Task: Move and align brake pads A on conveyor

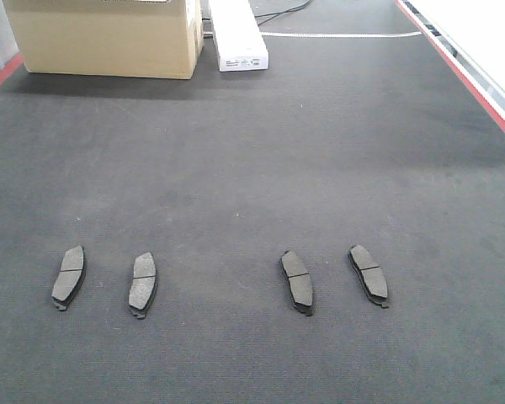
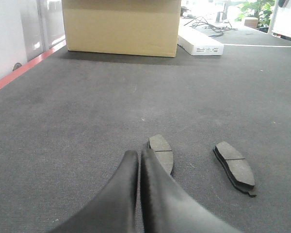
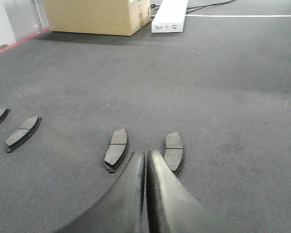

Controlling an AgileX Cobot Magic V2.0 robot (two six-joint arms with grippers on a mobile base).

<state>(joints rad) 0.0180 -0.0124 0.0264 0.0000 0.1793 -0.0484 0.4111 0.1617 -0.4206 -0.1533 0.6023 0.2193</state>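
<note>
Four brake pads (image 1: 137,284) lie in a loose row on the conveyor (image 1: 252,168). Both grippers (image 2: 138,160) (image 3: 146,158) hover pressed together, empty. Pads look stiff, flat, heavy; pinch the long edges.

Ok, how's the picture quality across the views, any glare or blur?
Front view: blown-out white glare at the top right corner, brake pads sharp. Left wrist view: the shut left gripper is soft and close, window glare top right. Right wrist view: even light, right gripper blurred, cardboard box clear.
</note>
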